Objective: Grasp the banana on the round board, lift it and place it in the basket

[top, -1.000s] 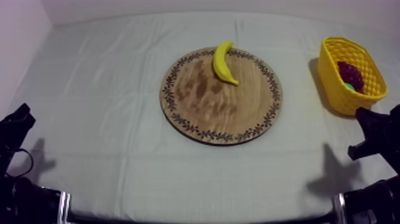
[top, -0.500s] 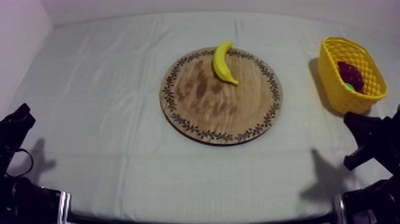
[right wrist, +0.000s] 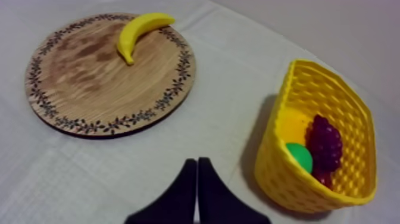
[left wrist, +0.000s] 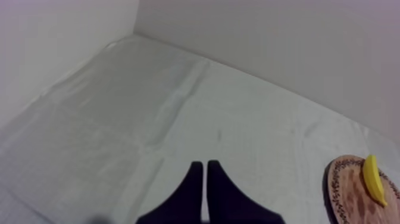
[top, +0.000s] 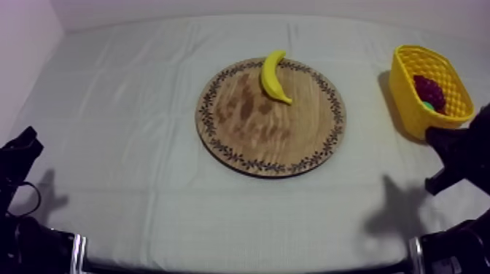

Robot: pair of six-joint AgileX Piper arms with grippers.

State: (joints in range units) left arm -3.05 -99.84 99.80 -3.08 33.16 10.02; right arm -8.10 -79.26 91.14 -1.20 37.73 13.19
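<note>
From the left wrist you get just a slice of the board [left wrist: 351,196]; the picture's edge cuts away the rest. Inside the basket [right wrist: 280,173] the wall hides the lower half of a green thing [right wrist: 297,156], so you cannot tell its kind. A dark red bit [right wrist: 324,179] under the grapes [right wrist: 324,140] is too covered to tell apart from them. From above, the right arm [top: 459,157] masks the basket's near corner and runs off the edge.
</note>
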